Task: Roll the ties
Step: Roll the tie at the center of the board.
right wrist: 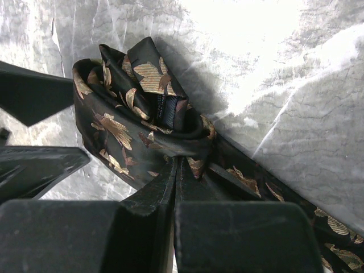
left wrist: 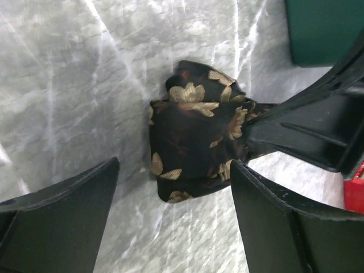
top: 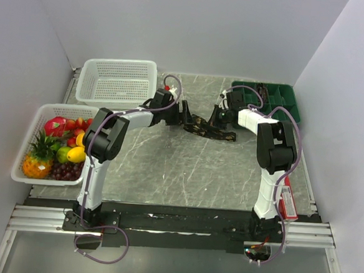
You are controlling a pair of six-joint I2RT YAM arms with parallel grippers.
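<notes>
Eyes on the tie (left wrist: 193,142) first: wound into a loose coil at one end, lying on the grey marbled table (top: 167,167) toward the far middle, right between the two arms. Trailing out of that coil, a flat unrolled tail, running away along the table past the right tool (right wrist: 176,170). Clamped at the coil's edge by that right tool, fully closed on the fabric, most likely to keep the wound layers from springing loose. Straddling the coil from the other side, the left tool (left wrist: 173,165): spread wide, gripping nothing, one finger to either side of the roll with bare table in the gaps. Looks like a re-grip in the making, pinning with one side and freeing the other for a fresh bite and another turn. A good stretch of tail left to wind, so judging this as mid-roll, not done. Worth watching for smooth fabric sliding out of the coil on release of the pinch, and for the loose outer fold flopping open. Further out: a green tray (top: 285,89) just behind the right tool, a white basket (top: 118,62) behind the left arm, and a basket of fruit (top: 26,143) at the table's left edge, all well apart from the rolling spot.
</notes>
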